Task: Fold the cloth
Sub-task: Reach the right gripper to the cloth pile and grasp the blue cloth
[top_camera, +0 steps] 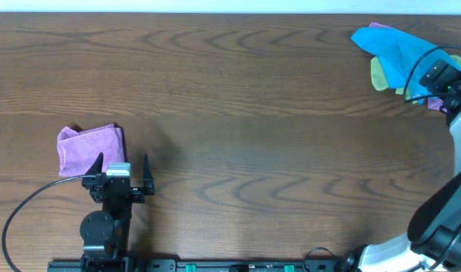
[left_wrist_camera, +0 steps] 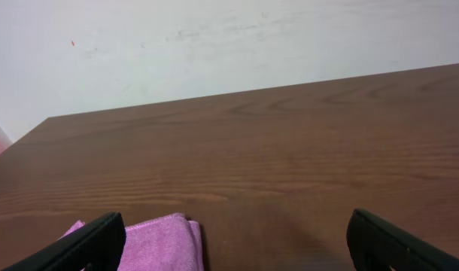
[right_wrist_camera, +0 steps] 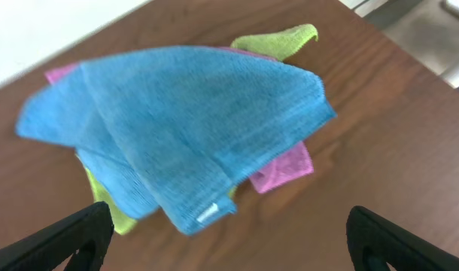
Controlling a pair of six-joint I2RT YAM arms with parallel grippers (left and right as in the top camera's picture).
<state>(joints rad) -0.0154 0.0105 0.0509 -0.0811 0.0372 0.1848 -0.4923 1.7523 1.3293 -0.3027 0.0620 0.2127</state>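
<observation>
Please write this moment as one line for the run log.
stage: before grasp | cloth: unfolded, atop other cloths | right end effector: open, above cloth | left end effector: open, near purple cloth

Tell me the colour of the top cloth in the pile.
The cloth is plain sky blue, clearest in the right wrist view.

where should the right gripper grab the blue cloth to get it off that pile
Probably the pointed corner of the blue cloth that juts out over bare table. Bring the open right gripper down from above on that side; elsewhere the pink cloth and yellow-green cloth lie underneath.
</observation>
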